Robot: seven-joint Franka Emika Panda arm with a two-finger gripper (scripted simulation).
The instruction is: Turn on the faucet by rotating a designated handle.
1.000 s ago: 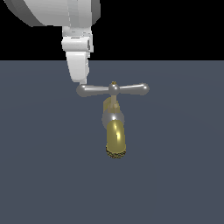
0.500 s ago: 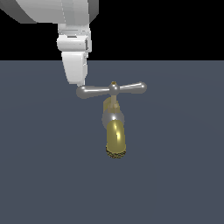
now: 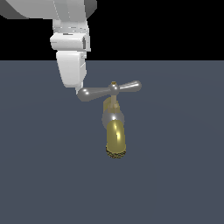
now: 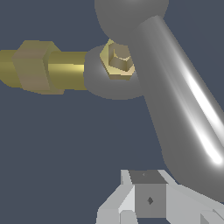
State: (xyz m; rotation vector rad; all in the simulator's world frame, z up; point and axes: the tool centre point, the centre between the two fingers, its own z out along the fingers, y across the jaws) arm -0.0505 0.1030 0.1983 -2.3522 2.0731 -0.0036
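Faucet (image 3: 115, 135) at centre frame, gold spout toward the viewer; handle (image 3: 109, 90) crosses its top. Gripper (image 3: 75, 85), upper left, sits against the handle's left bulb, apparently to push it round; finger spacing can't be told.

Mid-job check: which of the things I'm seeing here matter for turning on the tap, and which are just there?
For the job:
- faucet, gold spout with silver collar
- handle, silver crossbar on top
- gripper, white, at the handle arm's end on the exterior view's left

Just there:
- dark grey surface under it all; nothing else lies about.
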